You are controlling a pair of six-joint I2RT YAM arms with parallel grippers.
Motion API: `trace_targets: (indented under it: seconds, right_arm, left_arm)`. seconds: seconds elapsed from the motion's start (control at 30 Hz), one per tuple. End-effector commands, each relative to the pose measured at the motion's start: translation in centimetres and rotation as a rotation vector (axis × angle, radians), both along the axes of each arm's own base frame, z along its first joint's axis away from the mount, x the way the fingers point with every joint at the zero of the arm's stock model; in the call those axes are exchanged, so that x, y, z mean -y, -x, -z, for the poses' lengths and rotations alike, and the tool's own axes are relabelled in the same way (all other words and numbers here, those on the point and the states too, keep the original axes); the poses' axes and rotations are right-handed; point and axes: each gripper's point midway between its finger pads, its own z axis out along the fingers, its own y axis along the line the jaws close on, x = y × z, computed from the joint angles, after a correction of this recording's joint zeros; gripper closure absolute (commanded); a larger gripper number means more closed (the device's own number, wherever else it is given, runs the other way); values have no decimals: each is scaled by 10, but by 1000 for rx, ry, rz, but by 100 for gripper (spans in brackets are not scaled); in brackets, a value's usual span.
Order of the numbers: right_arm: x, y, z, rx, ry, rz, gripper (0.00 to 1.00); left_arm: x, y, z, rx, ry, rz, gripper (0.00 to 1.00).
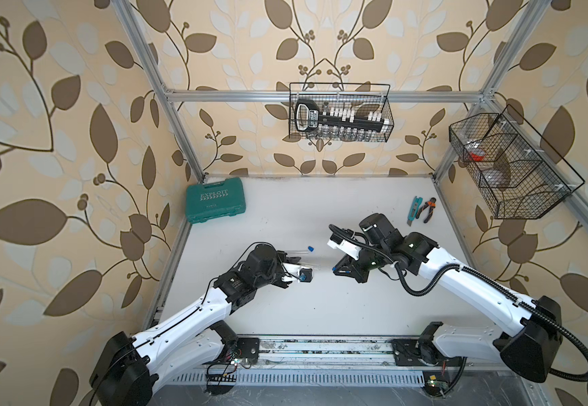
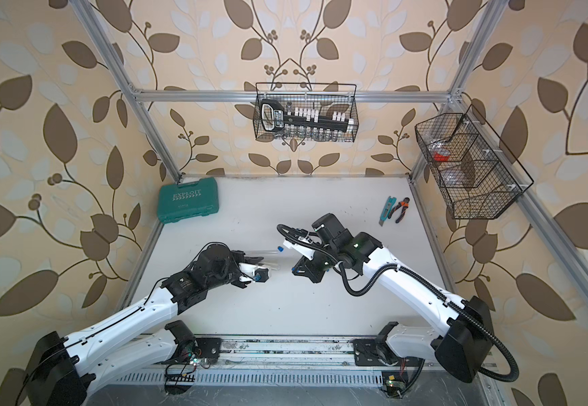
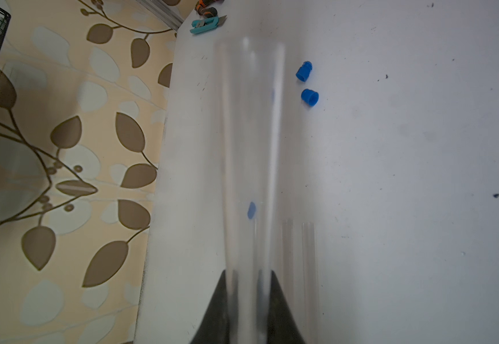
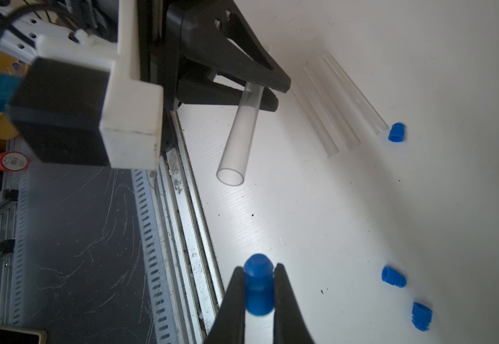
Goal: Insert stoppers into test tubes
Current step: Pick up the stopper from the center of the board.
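My left gripper (image 3: 248, 272) is shut on a clear test tube (image 3: 251, 143), which sticks out past its fingertips. The right wrist view shows that tube (image 4: 240, 134) with its open mouth facing my right gripper (image 4: 258, 268). The right gripper is shut on a blue stopper (image 4: 258, 286), a short gap from the mouth. In both top views the two grippers (image 1: 294, 261) (image 1: 334, 269) face each other above the mid-table. Three more test tubes (image 4: 331, 110) lie side by side on the table. Three loose stoppers (image 4: 396, 132) (image 4: 393, 276) (image 4: 422, 316) lie near them.
A teal tool case (image 1: 215, 199) sits at the table's back left. A utility knife (image 1: 414, 210) and pliers (image 1: 428, 209) lie at the back right. Wire baskets hang on the back wall (image 1: 340, 112) and the right frame (image 1: 510, 165). A metal rail (image 1: 320, 351) runs along the front edge.
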Motion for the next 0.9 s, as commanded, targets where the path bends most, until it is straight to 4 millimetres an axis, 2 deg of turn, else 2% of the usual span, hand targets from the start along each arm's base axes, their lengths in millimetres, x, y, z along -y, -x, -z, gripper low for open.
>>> trace_targets:
  seconds: [0.0, 0.23, 0.57, 0.87]
  right_arm:
    - [-12, 5, -10, 13, -28, -74, 88]
    - [-22, 2, -7, 1, -31, -96, 87]
    - [-33, 3, -13, -4, -68, -122, 87]
    - [-37, 1, -10, -10, -61, -118, 87]
  left_arm:
    - [8, 2, -10, 58, 7, 57, 100]
    - [7, 4, -5, 71, -24, 73, 100]
    - [7, 3, -1, 79, -49, 76, 100]
    - [7, 4, -2, 82, -49, 80, 100]
